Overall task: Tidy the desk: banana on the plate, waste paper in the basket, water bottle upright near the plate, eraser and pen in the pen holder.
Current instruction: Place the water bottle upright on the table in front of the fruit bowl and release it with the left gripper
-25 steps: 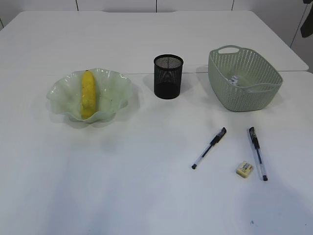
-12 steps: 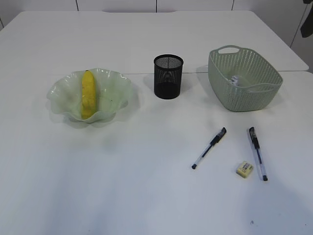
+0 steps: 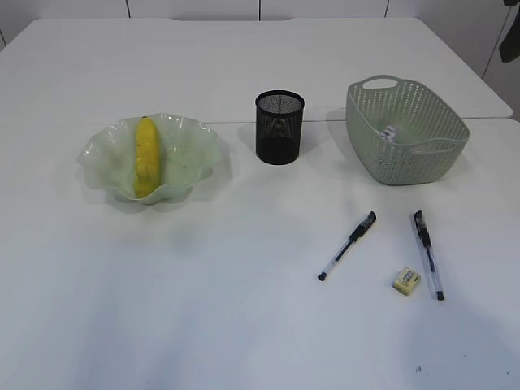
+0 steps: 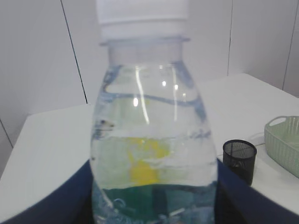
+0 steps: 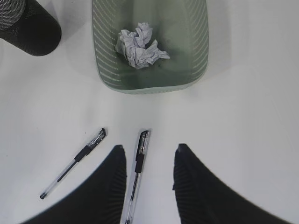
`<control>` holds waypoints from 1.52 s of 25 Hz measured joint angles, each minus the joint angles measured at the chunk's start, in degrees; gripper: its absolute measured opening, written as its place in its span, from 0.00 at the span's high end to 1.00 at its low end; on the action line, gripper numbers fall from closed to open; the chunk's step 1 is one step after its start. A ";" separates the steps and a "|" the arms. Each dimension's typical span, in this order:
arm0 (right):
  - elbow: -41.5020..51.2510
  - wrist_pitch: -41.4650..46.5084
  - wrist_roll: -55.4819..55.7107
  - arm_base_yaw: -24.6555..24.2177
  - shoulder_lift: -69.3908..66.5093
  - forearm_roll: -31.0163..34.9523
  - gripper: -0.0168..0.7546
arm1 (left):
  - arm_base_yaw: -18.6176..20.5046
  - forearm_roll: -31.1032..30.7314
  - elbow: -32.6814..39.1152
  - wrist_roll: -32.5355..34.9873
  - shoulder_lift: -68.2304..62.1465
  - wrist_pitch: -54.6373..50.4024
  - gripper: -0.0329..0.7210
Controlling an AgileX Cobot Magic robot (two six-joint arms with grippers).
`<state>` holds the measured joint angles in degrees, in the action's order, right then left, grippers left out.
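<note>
Exterior view showed nothing shifted over the last second: banana (image 3: 146, 156) on plate (image 3: 195, 146), eraser (image 3: 406, 280) beside pens. Left wrist view: my left gripper held the water bottle (image 4: 152, 140) upright. Right wrist view: my right gripper (image 5: 145, 177) hung part-open, empty, over one pen (image 5: 138, 161); waste paper (image 5: 139, 45) sat in basket (image 5: 196, 70).

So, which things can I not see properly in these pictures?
- Water bottle: left wrist view only; its base is cut off by the bottom edge, but the hold is seen.
- Eraser: exterior view only; print too small to read.
- Pen holder: inside hidden by its dark mesh wall.
- Right gripper: fingertips only, above one pen.
</note>
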<state>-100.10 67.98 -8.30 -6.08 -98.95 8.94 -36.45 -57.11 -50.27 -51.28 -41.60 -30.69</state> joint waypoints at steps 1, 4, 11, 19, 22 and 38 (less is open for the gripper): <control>0.00 0.00 0.00 0.00 0.00 0.00 0.64 | 0.00 0.26 0.00 0.00 0.00 0.00 0.46; 0.00 0.00 0.00 0.00 0.00 0.00 0.64 | 0.00 0.37 0.00 0.00 0.00 0.00 0.46; 0.00 0.00 0.00 0.00 0.00 0.00 0.64 | 0.00 0.39 0.56 0.00 0.00 0.39 0.46; 0.00 0.00 0.00 0.00 0.00 0.00 0.64 | 0.00 0.48 5.57 -1.84 0.00 5.43 0.46; 0.00 0.00 -0.13 0.00 0.00 0.00 0.64 | 0.00 0.48 5.68 -2.07 0.00 6.15 0.46; 0.00 0.00 -0.46 0.00 0.00 0.00 0.64 | 0.00 -2.52 5.77 -2.33 0.00 6.28 0.47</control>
<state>-100.10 67.98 -8.76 -6.08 -98.95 8.94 -36.45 -59.63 -44.50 -53.61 -41.60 -24.41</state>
